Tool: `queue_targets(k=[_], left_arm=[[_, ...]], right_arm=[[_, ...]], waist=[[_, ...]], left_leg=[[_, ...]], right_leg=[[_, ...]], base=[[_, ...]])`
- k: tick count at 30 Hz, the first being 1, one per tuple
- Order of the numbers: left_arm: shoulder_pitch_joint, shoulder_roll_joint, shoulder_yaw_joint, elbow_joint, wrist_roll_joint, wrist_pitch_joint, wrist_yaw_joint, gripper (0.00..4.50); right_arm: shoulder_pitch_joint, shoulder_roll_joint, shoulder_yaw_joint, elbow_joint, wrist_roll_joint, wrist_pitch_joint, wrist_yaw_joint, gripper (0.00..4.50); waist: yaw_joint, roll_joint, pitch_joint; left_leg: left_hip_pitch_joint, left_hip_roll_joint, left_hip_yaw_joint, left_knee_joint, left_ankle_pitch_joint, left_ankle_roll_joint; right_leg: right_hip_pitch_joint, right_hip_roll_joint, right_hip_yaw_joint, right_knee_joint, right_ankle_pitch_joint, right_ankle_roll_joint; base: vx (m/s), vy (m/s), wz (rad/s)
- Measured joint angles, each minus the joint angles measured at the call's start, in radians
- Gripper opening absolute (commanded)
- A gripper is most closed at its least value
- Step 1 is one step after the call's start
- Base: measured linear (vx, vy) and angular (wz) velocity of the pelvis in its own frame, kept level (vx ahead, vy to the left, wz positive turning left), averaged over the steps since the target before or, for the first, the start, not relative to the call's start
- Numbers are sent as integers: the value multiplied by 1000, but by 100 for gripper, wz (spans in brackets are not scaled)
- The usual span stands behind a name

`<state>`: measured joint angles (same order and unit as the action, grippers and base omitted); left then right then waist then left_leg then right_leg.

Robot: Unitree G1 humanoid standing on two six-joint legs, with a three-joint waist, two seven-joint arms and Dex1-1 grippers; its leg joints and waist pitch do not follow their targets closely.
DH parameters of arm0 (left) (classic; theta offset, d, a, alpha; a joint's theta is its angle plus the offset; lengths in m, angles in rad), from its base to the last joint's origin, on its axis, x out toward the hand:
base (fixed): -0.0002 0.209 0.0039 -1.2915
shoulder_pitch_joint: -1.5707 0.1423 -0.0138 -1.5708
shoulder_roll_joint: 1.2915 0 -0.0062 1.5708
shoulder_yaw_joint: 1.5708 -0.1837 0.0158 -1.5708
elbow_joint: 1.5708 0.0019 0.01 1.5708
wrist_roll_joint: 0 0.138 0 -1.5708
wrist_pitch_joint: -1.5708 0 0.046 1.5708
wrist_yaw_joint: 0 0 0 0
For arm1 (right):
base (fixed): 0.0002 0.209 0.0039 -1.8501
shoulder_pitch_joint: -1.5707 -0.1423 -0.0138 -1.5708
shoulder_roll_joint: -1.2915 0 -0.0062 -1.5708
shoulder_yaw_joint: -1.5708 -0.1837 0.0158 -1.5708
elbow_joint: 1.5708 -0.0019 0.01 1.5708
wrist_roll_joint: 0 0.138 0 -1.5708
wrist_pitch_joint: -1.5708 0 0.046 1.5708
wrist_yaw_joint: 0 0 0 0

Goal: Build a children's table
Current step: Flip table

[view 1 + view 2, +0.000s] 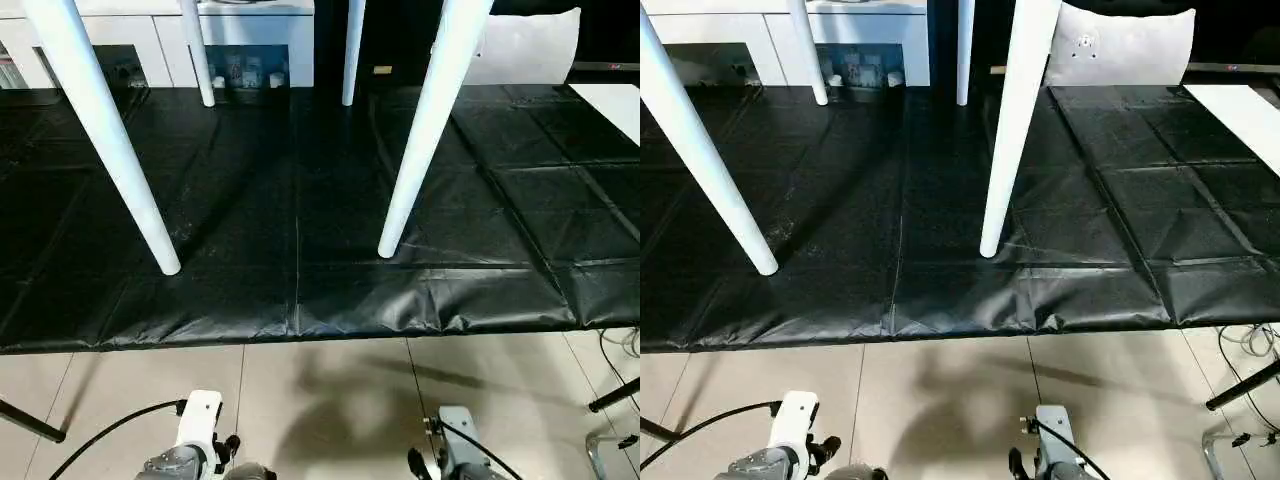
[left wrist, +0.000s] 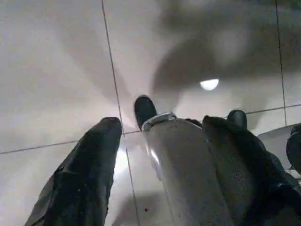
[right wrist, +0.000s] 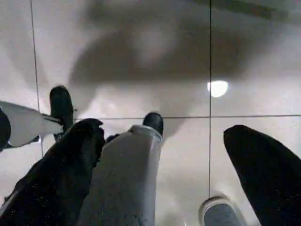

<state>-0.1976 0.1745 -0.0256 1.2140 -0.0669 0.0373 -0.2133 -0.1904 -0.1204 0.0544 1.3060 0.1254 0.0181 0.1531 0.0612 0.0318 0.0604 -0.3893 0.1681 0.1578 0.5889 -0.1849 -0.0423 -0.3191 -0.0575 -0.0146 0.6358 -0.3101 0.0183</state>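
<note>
The children's table stands upright on a black mat (image 1: 300,200); its top is out of view above. Four white tapered legs reach down to the mat: near left (image 1: 110,140), near right (image 1: 430,120), far left (image 1: 198,55) and far right (image 1: 352,50). Both my arms hang low in front of the mat, over the tiled floor, well short of the legs. My left gripper (image 2: 163,121) is open and holds nothing; beyond its black fingers (image 2: 84,174) I see my own silver leg and black foot. My right gripper (image 3: 164,127) is open wide, also with nothing in it.
A white cabinet (image 1: 150,30) stands behind the mat, and a white cushion (image 1: 1120,45) lies at the back right. A white board (image 1: 610,100) rests at the mat's right edge. Black stand feet (image 1: 30,420) and cables (image 1: 625,345) lie on the tiles at both sides.
</note>
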Motion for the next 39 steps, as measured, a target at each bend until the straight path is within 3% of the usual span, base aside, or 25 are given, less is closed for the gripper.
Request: queue_targets(k=[12, 19, 39], left_arm=[[0, 0, 8, 10, 3, -5, 0, 311], [-1, 0, 8, 10, 3, -5, 0, 311], [-1, 0, 8, 10, 3, -6, 0, 311]], right_arm=[[0, -3, -6, 4, -5, 0, 8, 450], [0, -3, -6, 4, -5, 0, 8, 450], [0, -3, -6, 4, -5, 0, 8, 450]], waist=[[0, 0, 0], [0, 0, 0], [0, 1, 0]], left_leg=[[-1, 0, 1, -4, 0, 0], [-13, 0, 2, -3, 5, 8], [-13, 4, 9, -3, 4, 6]], right_leg=[[-1, 0, 0, -4, 0, 0], [-12, 0, 0, -3, 2, 2], [-13, -1, 0, -4, 4, 2]], base=[[0, 0, 0], [0, 0, 0], [0, 0, 0]])
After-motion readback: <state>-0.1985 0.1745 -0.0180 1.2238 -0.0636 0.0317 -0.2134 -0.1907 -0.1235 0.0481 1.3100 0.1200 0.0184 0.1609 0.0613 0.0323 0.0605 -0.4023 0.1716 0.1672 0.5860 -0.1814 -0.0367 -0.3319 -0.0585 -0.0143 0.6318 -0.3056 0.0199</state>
